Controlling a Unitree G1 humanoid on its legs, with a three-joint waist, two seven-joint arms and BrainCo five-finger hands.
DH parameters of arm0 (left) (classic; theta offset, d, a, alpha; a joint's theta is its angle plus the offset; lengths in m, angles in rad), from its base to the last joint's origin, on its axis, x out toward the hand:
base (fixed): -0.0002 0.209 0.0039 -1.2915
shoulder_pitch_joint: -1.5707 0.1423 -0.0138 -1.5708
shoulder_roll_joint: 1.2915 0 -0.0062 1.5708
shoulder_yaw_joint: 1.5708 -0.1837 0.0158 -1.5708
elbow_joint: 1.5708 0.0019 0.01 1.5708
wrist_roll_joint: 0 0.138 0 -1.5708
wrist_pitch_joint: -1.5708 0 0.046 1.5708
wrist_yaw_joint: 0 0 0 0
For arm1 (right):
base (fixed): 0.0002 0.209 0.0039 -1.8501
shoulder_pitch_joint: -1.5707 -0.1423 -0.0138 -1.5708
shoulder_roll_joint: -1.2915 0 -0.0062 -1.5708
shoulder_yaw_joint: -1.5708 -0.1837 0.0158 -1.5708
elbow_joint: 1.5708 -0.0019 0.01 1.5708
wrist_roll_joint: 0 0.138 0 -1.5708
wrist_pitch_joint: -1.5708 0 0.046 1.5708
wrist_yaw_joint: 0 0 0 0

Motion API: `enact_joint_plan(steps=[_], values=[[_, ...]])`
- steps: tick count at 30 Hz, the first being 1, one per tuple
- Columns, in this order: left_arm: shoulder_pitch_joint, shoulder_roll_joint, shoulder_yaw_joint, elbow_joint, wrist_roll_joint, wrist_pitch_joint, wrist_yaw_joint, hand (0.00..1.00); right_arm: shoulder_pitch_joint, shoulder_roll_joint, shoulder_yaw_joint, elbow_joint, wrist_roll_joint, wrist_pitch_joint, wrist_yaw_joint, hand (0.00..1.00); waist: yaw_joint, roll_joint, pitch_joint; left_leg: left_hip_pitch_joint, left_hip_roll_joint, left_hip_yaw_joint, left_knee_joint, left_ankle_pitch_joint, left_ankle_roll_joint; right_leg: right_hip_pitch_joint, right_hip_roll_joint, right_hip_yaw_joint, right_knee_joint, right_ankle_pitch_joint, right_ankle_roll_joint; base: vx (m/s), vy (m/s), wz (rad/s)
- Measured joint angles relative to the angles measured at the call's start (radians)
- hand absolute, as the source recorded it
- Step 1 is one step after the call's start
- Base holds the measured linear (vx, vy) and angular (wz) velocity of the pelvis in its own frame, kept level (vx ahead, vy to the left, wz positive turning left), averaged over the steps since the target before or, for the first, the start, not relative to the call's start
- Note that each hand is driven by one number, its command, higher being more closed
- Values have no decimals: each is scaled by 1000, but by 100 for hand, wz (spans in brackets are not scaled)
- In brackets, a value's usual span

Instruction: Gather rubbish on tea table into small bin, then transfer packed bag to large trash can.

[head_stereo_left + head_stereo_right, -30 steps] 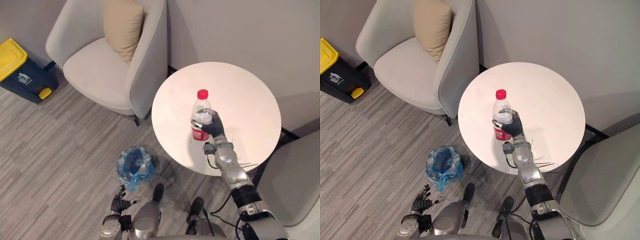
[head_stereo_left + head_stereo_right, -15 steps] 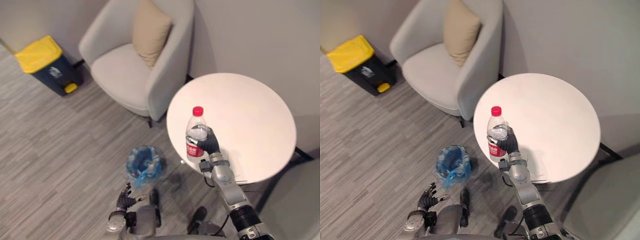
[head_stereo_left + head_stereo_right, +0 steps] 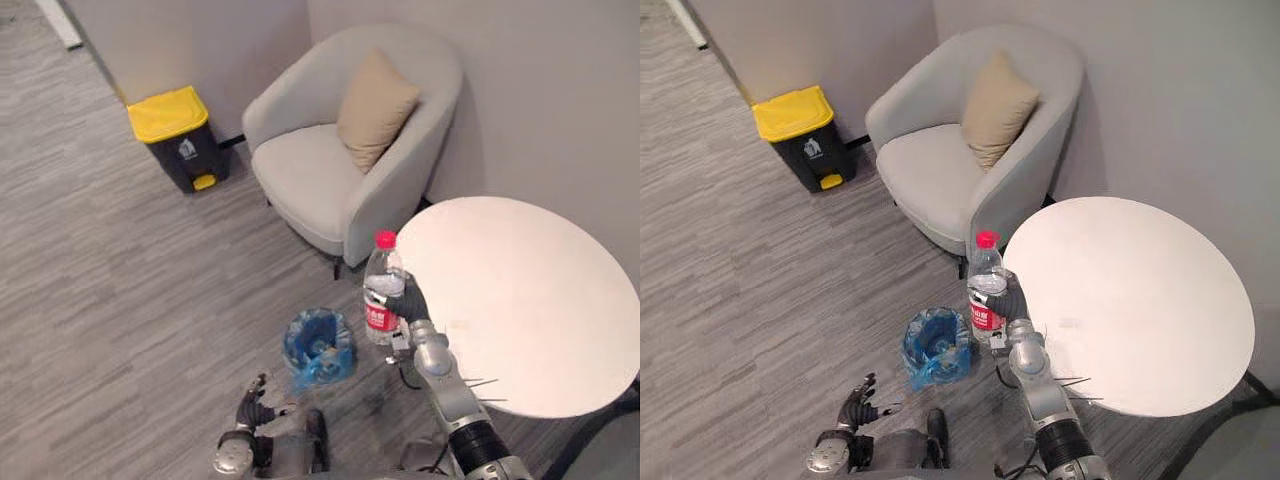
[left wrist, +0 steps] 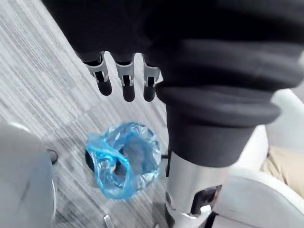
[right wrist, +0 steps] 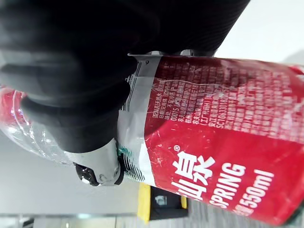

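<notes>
Gripping 1 clear bottle upright, red cap up and red label low, the right robot hand curls its fingers round it at the bench rim, on the side toward the small bin. Bare floor lies open past that 1 blue-bagged bin, out to 1 yellow-lidded large trash can. 1 armchair with 1 cushion crowds the bench's far edge. The left robot hand hangs with fingers straight and spread. Its wrist view looks into the bag's open mouth — the right wrist view shows the label close up.
</notes>
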Motion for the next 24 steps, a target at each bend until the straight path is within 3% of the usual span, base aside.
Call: enact_joint_plan(steps=[1,5,9,12,16,19,21,23,24], values=[[-17,12,4,28,1,1,1,0,-1,-3,10,-10,-1,-2,0,100,-3,-28,8,-28,-24,-30,26,4,-6,-1,-1,0,-24,24,12,-4,-152,130],[-34,-29,38,40,-2,-6,2,0,-15,-47,43,-12,-3,-1,19,100,17,29,39,-92,2,-72,25,24,-35,-20,20,-73,-50,27,-5,2,-118,52],[-65,-28,44,59,-3,-6,2,0,-29,-56,68,-12,-2,-1,42,100,32,28,62,-109,18,-98,-2,80,-41,-20,35,-128,-57,38,-16,59,-108,33],[-119,-29,49,71,-8,-6,12,0,-149,-82,82,15,-4,-3,39,100,32,30,128,-163,22,-123,7,100,-54,-72,38,-154,-19,32,-32,11,-83,26],[-210,-27,66,90,-67,-13,44,0,-376,-113,94,168,-15,0,8,100,43,36,207,-281,18,-144,45,123,-64,-201,22,-171,87,6,-53,-106,-32,20],[-255,-25,73,107,-101,-24,61,0,-452,-126,96,216,-41,1,-14,100,60,40,215,-378,6,-154,96,122,-64,-303,1,-174,166,-23,-60,-124,-8,18],[-314,-28,96,106,-122,-28,70,0,-540,-140,97,252,-50,5,-40,100,64,55,228,-513,7,-157,180,95,-64,-424,-15,-183,250,-46,-68,-191,-19,22],[-364,-44,139,82,-148,-29,88,0,-599,-142,96,245,-54,9,-71,100,61,68,252,-638,44,-100,270,55,-57,-524,-32,-197,323,-66,-71,-221,-40,22],[-389,-57,160,51,-163,-32,96,0,-633,-148,97,235,-70,19,-88,100,61,69,268,-708,86,-43,350,34,-35,-583,-43,-198,369,-75,-78,-142,-57,12]])
